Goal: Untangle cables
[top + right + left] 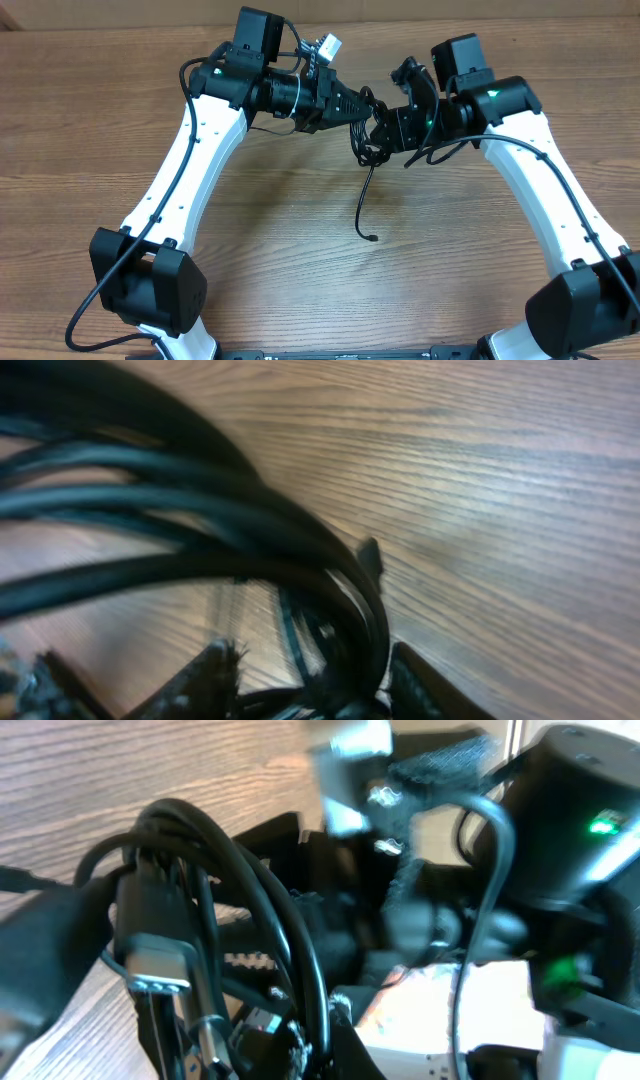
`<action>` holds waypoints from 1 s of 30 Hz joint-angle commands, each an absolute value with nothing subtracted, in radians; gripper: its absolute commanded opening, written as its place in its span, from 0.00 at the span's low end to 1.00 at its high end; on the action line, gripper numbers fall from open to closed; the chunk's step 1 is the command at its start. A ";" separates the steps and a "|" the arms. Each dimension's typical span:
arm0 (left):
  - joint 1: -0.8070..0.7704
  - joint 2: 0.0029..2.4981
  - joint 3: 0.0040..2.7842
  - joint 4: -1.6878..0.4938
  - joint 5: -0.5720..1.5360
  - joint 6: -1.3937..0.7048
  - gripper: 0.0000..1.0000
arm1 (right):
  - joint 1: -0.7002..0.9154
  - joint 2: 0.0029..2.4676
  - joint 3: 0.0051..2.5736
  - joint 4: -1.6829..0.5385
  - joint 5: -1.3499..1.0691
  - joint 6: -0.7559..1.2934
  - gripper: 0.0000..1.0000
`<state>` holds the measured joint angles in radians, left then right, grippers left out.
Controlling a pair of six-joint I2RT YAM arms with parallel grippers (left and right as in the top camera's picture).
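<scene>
The left gripper (357, 104) is closed tight on the cables (371, 138), a small black tangle held up between the two arms. Opposite it, the right gripper (393, 127) stands partly parted, its fingers (215, 672) on either side of several looped strands, and it is unclear whether they press them. One strand hangs from the bundle, its end (374, 238) lying on the wooden table (280, 260).

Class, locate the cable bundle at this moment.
In the overhead view, the cable bundle sits top centre, between the left hand and right hand.
</scene>
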<state>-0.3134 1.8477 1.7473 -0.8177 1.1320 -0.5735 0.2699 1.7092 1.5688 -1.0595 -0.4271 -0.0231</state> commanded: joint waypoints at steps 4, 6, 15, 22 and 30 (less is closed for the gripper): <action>-0.294 1.838 1.763 -0.798 1.187 -0.683 0.04 | 0.274 1.723 1.569 -1.072 -0.263 0.013 0.26; -0.287 1.838 1.763 -0.789 1.188 -0.707 0.04 | 0.274 1.723 1.569 -1.073 -0.263 0.020 0.20; -0.248 1.838 1.763 -0.813 1.008 -0.582 0.04 | 0.272 1.702 1.641 -1.167 -0.310 0.026 0.04; -0.216 1.838 1.763 -0.942 0.485 -0.578 0.04 | 0.266 1.628 1.731 -1.348 -0.409 -0.056 0.04; -0.216 1.844 1.760 -1.041 0.131 -0.503 0.04 | 0.239 1.533 1.769 -1.421 -0.706 -0.209 0.04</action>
<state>-0.2699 1.8458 1.7477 -1.0359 0.5320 -0.5541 0.2752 1.6314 1.7245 -1.3800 -0.5358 -0.0956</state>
